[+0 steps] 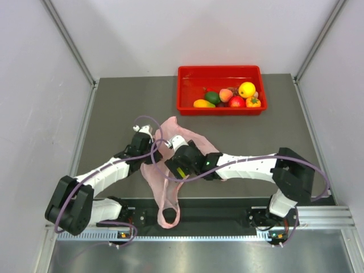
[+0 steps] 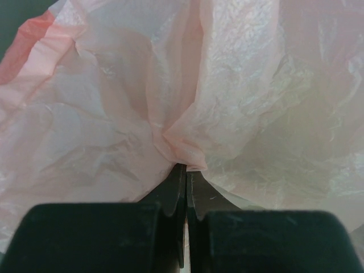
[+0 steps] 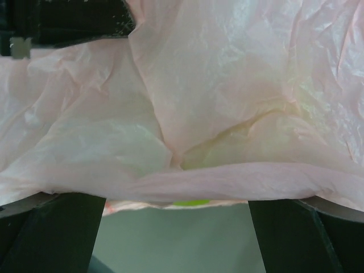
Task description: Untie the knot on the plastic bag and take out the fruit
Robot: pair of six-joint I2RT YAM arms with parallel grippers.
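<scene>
The pale-pink plastic bag (image 1: 170,128) lies crumpled mid-table, its handle loops (image 1: 168,213) trailing over the near edge. My left gripper (image 1: 152,149) is shut on a bunched fold of the plastic bag (image 2: 170,133), the fingertips (image 2: 181,173) pressed together. The right gripper (image 1: 173,152) stands wide open at the plastic bag (image 3: 227,85), whose lower edge spans between its fingers (image 3: 57,227). A green sliver (image 3: 190,202) shows under that edge, and a yellowish tint shows through the film. I cannot make out the knot. Several fruit (image 1: 247,89) lie in the red bin (image 1: 187,74).
The red bin stands at the back of the grey table (image 1: 125,108), right of centre. White walls close in both sides and the back. Both arms meet at the bag, close to each other. A metal rail (image 1: 216,233) runs along the near edge.
</scene>
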